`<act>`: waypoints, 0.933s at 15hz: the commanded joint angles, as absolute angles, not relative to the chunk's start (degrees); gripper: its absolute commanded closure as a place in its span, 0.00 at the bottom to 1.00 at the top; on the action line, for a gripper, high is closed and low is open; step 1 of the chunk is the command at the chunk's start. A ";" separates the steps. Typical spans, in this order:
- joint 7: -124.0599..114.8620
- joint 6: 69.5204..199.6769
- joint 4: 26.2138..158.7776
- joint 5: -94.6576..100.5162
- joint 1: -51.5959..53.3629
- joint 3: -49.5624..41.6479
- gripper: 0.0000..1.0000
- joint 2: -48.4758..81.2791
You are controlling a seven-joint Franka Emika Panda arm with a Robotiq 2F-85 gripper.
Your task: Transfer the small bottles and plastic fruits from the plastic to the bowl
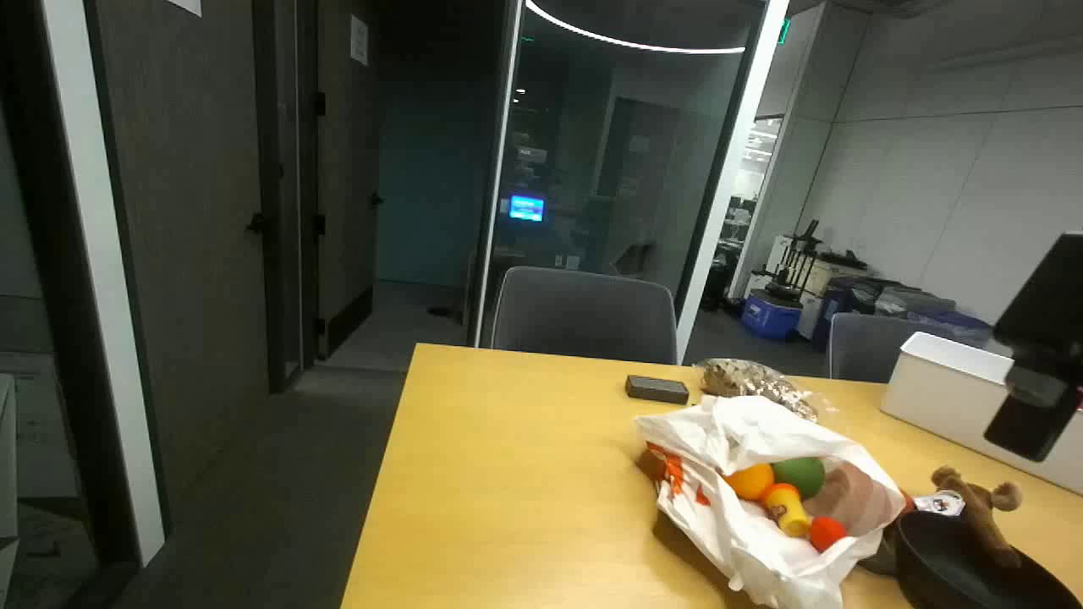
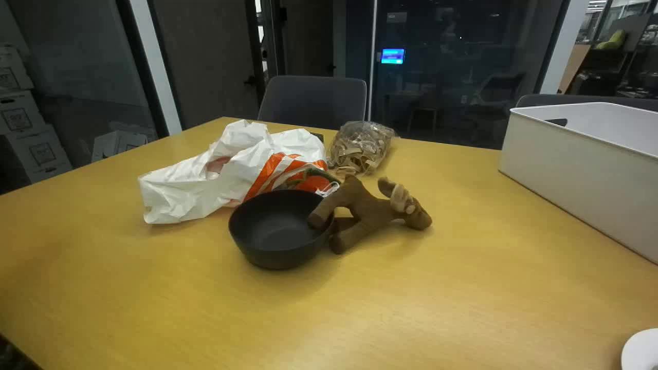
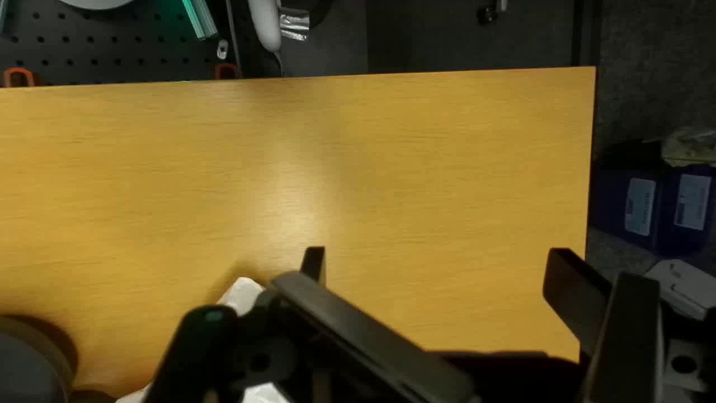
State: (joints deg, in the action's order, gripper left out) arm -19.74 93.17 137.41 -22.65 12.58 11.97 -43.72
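"Since I can't see the counter (image 2: 462, 308), can you say how far along the transfer is?"

"Barely begun, I would judge. A white plastic bag (image 1: 732, 537) lies slumped with its mouth open. Inside are a green fruit (image 1: 801, 475), an orange fruit (image 1: 750, 481), a tilted yellow bottle (image 1: 788, 512) and a red piece (image 1: 827, 534), fruit or cap, I cannot tell which. Just beside the bag stands the black bowl (image 2: 272, 234). No bottle or fruit shows in it; a brown plush toy (image 2: 375, 210) hangs one leg over its rim. So everything visible in the bag looks left to move."

"What is the claw (image 3: 439, 266) holding?"

"Nothing. In the wrist view the claw has its fingers parted wide, with no object between the tips."

"Does every view tell the same story?"

"No. An exterior view looking into the bag's mouth is what reveals the contents; the wrist view gives only scraps of white, probably the bag. In an exterior view where the bag's orange print (image 2: 267, 174) faces us, the contents are hidden, yet the bowl's floor is plain to see, and so is a red thing (image 2: 314, 183) partly hidden behind the bowl, too covered to name. Only the wrist view shows a dark pegboard (image 3: 126, 51) past the counter's edge."
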 commanded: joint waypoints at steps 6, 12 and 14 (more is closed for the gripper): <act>-18.44 94.46 136.21 -23.88 10.73 13.34 0.00 -42.50; -19.50 106.79 135.30 -21.96 8.07 15.90 0.00 -31.13; -20.47 111.64 134.98 -20.51 7.30 16.25 0.00 -26.33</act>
State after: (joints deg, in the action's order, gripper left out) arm -19.48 105.95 137.18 -22.26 8.89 15.11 -33.57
